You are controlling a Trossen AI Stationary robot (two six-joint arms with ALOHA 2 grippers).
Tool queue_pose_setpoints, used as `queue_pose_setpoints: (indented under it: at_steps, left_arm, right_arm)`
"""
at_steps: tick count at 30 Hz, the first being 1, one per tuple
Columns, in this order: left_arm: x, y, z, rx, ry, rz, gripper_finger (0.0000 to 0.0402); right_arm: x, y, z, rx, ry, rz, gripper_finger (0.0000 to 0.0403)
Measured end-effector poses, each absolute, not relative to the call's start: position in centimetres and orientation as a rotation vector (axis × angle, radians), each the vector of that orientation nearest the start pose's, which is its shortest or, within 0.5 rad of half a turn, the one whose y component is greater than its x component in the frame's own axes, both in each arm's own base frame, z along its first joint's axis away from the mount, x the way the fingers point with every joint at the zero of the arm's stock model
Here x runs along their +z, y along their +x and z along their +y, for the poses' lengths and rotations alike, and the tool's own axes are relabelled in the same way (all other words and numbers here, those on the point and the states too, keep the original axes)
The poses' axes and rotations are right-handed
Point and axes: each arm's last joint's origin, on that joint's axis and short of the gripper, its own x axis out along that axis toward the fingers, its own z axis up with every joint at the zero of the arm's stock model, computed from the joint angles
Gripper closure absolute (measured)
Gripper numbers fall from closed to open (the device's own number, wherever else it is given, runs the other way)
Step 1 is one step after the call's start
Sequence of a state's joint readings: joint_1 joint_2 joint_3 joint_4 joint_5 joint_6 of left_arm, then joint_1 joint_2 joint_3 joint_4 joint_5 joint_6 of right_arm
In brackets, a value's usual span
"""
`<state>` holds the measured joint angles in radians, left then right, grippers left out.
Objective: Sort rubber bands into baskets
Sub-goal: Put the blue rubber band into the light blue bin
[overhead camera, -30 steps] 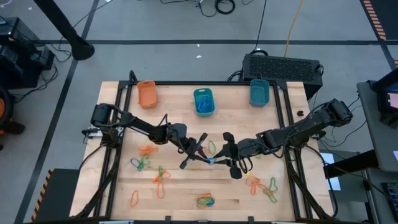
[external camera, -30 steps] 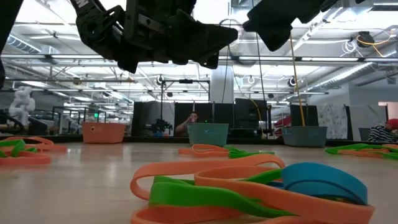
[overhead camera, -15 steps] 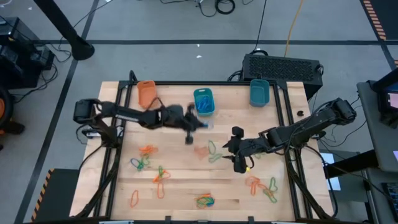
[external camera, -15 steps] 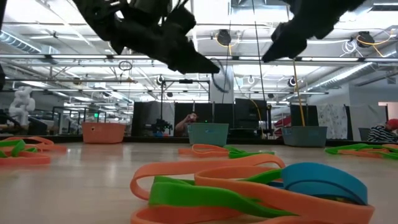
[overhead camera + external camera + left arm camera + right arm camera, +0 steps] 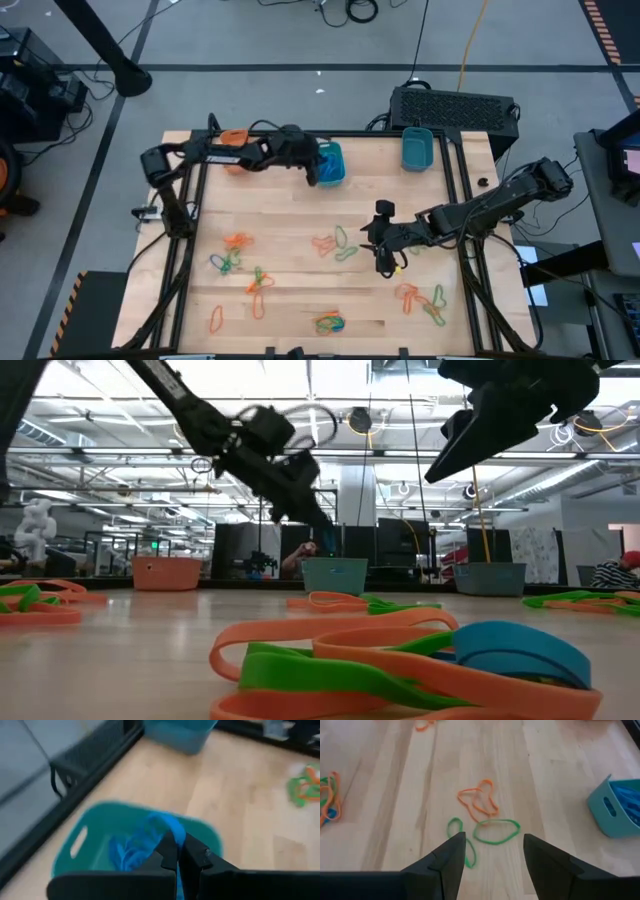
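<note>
blue rubber band (image 5: 167, 827): pinched in left gripper (image 5: 178, 851), over middle teal basket (image 5: 90, 827)
right gripper (image 5: 492, 850): spread, above green bands (image 5: 495, 830)

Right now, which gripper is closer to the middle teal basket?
Left. The left gripper is shut on a blue band right over the middle teal basket. The right gripper hangs open above the table's centre, well short of it.
</note>
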<state>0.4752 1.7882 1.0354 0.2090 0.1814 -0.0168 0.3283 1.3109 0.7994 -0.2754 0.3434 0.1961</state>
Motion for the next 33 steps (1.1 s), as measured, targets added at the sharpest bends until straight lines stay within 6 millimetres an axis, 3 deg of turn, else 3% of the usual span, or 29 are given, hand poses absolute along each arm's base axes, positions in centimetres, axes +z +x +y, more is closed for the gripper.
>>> queue_pose_setpoints:
  at_steps: [8, 22, 29, 33]
  left_arm:
    - [16.7, 36.1, 18.4, 0.328, -0.282, 0.569, 0.0385]
    - [17.3, 36.3, 19.7, 0.390, -0.338, 0.633, 0.0269]
    - [19.0, 36.4, 20.5, 0.388, -0.337, 0.714, 0.0236]
    - [21.5, 36.3, 20.3, 0.350, -0.322, 0.782, 0.0235]
  right_arm:
    - [22.2, 25.0, 7.5, -0.081, -0.088, 0.759, 0.0211]
    - [22.1, 24.9, 7.5, -0.073, -0.117, 0.778, 0.0211]
    - [22.1, 24.9, 7.4, -0.069, -0.130, 0.778, 0.0211]
    - [22.1, 24.9, 7.4, -0.067, -0.133, 0.778, 0.0211]
